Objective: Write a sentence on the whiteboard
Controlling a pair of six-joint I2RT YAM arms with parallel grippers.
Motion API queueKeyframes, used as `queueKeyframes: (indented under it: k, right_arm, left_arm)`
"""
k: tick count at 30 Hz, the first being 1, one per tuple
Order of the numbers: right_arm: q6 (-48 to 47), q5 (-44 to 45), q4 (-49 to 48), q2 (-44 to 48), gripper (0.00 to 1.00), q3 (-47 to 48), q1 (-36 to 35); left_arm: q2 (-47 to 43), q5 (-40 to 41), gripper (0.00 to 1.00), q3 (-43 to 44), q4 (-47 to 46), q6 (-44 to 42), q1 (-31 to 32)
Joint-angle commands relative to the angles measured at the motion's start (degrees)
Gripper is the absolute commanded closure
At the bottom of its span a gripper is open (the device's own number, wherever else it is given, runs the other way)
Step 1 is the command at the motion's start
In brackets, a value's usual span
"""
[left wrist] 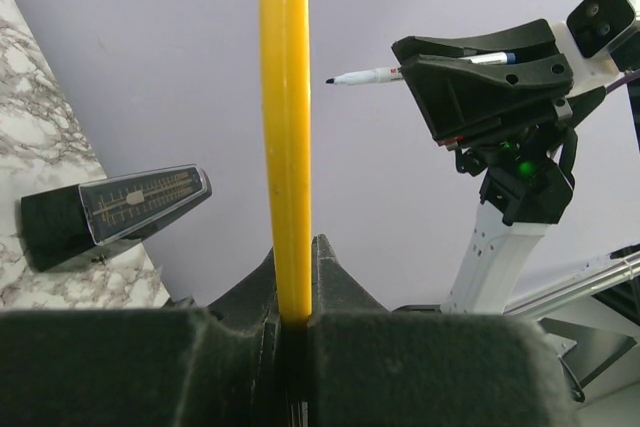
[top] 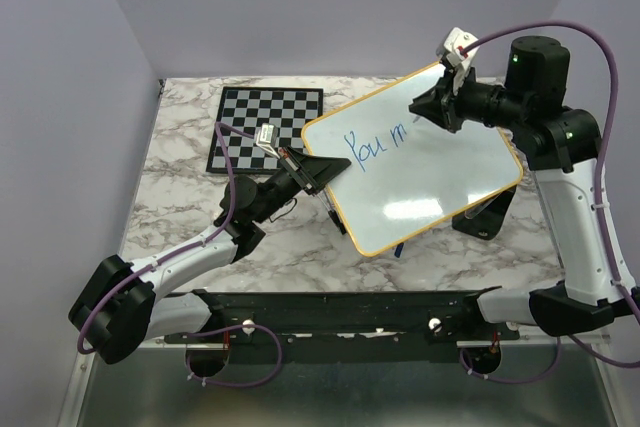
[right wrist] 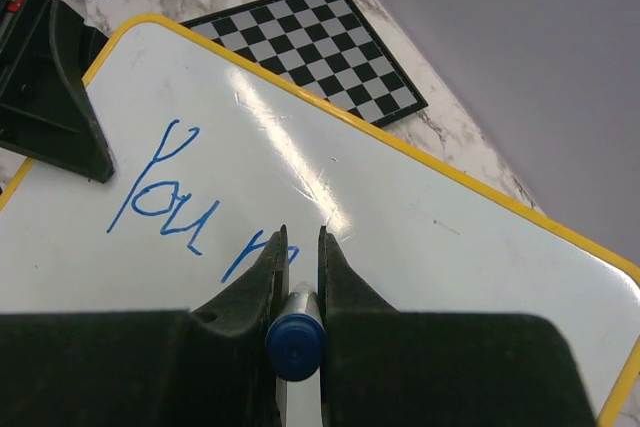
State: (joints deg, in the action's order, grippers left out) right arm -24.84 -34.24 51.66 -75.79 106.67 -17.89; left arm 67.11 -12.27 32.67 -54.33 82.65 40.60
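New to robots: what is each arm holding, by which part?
The left end effector clamps the yellow-framed white whiteboard by its edge; right end effector grips a blue-ended white marker by its barrel.

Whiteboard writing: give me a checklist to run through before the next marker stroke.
1. Left gripper clamped on the whiteboard frame: ok.
2. Right gripper shut on the marker: ok.
3. Marker tip bare and aimed at the board: ok.
4. Tip touching the surface: not ok, a gap shows in the left wrist view.
5. Blank space right of the blue writing, which reads "You m": ok.
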Motion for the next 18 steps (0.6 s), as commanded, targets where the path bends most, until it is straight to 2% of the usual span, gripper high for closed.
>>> queueKeyframes:
  k: [1, 18]
  right_arm:
    - [1.29, 0.58, -2.53, -0.94, 0.99, -0.33, 0.31]
    - [1.90, -1.96, -2.53, -4.01, 0.99, -0.15, 0.31]
  left_arm:
    - [-1.90, 1.46, 1.00, 2.40, -14.84, 3.57, -0.17]
    - [-1.37, 1.11, 1.00, 2.32, -15.99, 4.01, -0.17]
